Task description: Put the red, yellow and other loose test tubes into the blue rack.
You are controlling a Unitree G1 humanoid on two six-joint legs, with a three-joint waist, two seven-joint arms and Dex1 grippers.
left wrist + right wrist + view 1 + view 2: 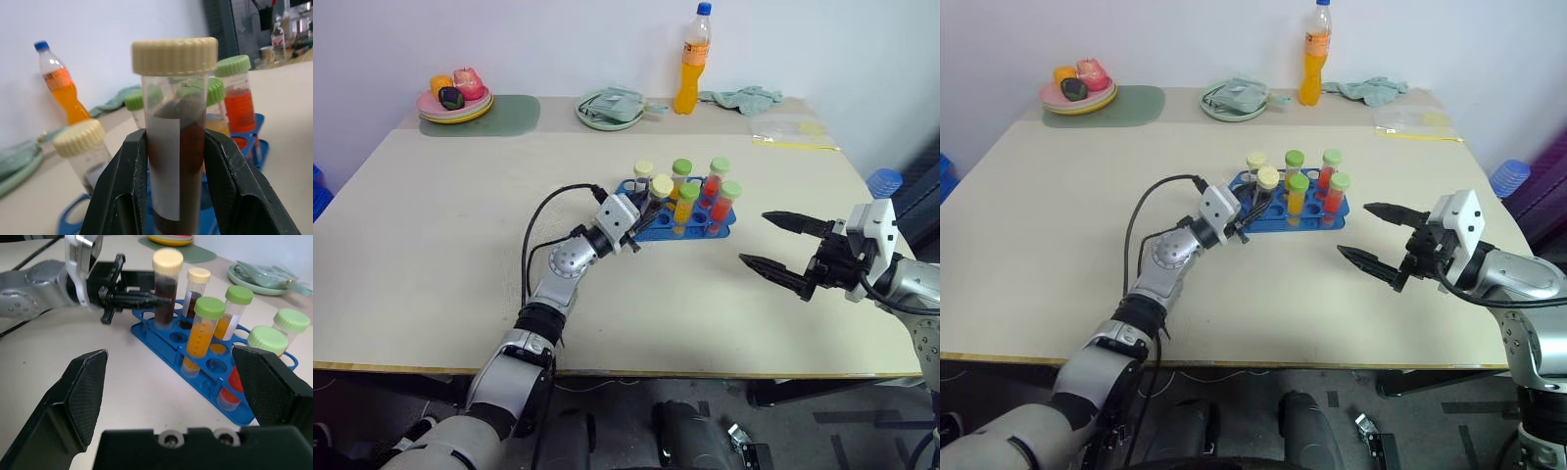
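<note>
Your left gripper (146, 296) has its two black fingers (122, 196) clamped on one dark brownish-purple clear plastic test tube with a pale yellow cap (175, 142), held upright with its lower end in a hole at the near left corner of the small bright blue plastic two-tier rack (658, 231). Count six capped tubes standing at the rack: two with pale yellow caps, counting the one you hold, and four with green caps. Of the green-capped ones, two yellow-orange tubes (203, 335) and two red-orange tubes (724, 208) are plain to see. Your right gripper (779, 245) hangs well above the pale surface (431, 255) beside the rack's right end, its two fingers spread wide and holding nothing. Along the far edge stand one tall orange drink bottle with a blue cap (692, 61), one plate of toy food (456, 101), one pale green dish (607, 108) and one crumpled teal cloth (741, 98).
</note>
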